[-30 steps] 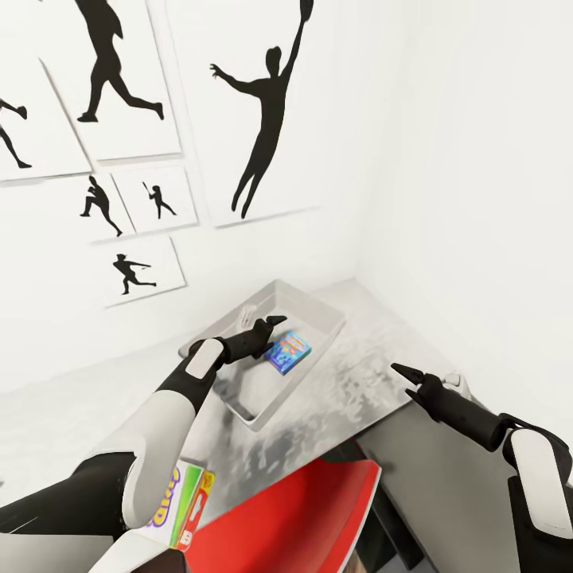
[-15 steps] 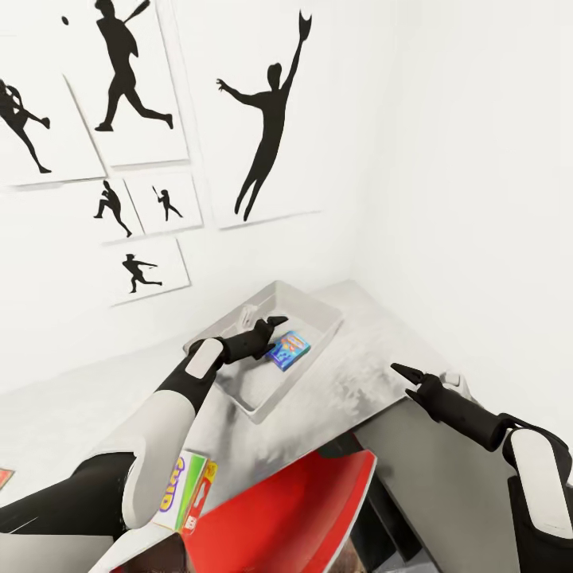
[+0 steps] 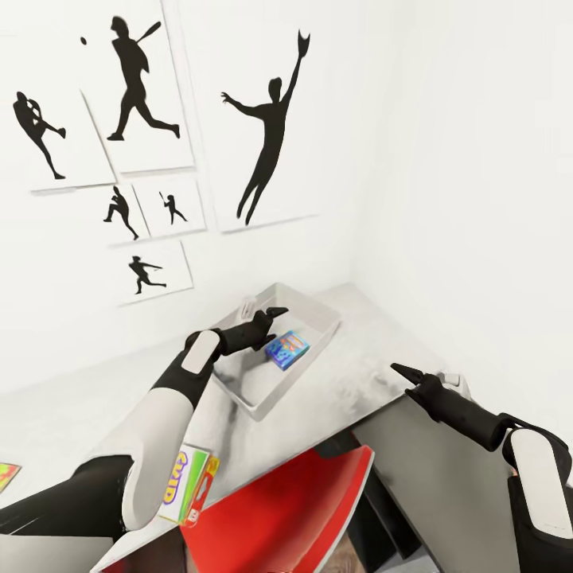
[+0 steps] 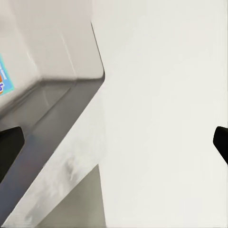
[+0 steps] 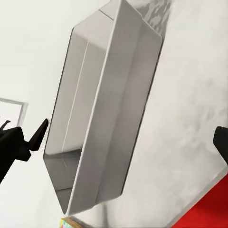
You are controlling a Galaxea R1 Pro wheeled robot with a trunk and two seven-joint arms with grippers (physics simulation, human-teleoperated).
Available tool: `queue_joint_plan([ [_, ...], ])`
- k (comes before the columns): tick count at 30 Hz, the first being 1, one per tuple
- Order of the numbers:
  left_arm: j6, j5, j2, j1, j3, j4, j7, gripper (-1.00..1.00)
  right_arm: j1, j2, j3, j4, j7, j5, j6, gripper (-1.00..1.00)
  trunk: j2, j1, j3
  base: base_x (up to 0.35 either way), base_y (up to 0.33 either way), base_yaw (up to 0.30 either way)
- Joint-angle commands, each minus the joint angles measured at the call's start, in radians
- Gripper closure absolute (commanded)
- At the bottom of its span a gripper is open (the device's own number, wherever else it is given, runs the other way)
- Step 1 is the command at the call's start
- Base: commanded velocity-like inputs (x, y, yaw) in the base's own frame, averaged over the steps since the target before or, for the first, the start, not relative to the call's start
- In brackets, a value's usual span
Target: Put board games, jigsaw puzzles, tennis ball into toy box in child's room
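The toy box (image 3: 263,406) stands on the pale table (image 3: 350,374) near the room's corner, with a blue board game (image 3: 287,349) lying flat inside it. My left gripper (image 3: 263,312) hovers open just above the box's far side, beside that game, holding nothing. In the left wrist view the box wall (image 4: 52,128) and a corner of the blue game (image 4: 4,78) appear. The Skip-Bo board game (image 3: 188,487) lies near the table's front edge, partly behind my left arm. My right gripper (image 3: 403,376) is open and empty over the table's right end; its wrist view looks at the box (image 5: 109,109).
A red chair (image 3: 294,509) is tucked against the table front. A lower dark grey shelf section (image 3: 434,469) joins the table on the right. White walls with black baseball prints (image 3: 267,135) close off the back and right. A colourful flat thing (image 3: 8,476) shows at the left edge.
The camera has swung, shifting the wall prints rightward. My left gripper has lifted slightly above the blue game. The right gripper has held its place.
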State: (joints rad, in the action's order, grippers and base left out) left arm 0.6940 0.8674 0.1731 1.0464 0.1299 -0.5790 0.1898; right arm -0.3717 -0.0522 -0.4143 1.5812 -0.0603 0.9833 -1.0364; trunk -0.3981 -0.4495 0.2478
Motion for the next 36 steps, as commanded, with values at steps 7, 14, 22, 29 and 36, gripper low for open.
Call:
queue_joint_plan([
  [7, 0.028, -0.002, 0.001, 0.000, 0.009, -0.014, 0.002, -1.00, -0.001, 0.000, -0.001, 0.000, -0.007, -0.006, -0.005, -1.00, -0.002, -0.001, -0.009, -0.205, 0.000, 0.000],
  [14, 0.061, -0.002, 0.001, 0.000, 0.010, -0.017, 0.003, -1.00, 0.000, 0.000, -0.001, 0.000, -0.007, -0.006, -0.005, -1.00, -0.002, -0.001, -0.020, -0.116, 0.000, 0.000],
  [22, 0.182, -0.002, 0.000, -0.002, 0.009, -0.066, 0.013, -1.00, 0.000, -0.001, -0.001, 0.000, -0.070, -0.007, -0.006, -1.00, -0.002, -0.001, -0.033, -0.014, 0.000, 0.000],
  [29, 0.311, -0.002, -0.051, -0.039, 0.007, -0.199, 0.047, -1.00, -0.003, -0.002, -0.001, 0.000, -0.127, -0.008, -0.007, -1.00, -0.002, -0.001, -0.044, -0.002, 0.000, 0.000],
  [36, 0.349, -0.001, -0.142, -0.116, -0.002, -0.378, 0.086, -1.00, -0.005, -0.004, -0.005, 0.000, -0.145, -0.008, -0.010, -1.00, -0.002, -0.001, -0.055, 0.000, 0.000, 0.000],
])
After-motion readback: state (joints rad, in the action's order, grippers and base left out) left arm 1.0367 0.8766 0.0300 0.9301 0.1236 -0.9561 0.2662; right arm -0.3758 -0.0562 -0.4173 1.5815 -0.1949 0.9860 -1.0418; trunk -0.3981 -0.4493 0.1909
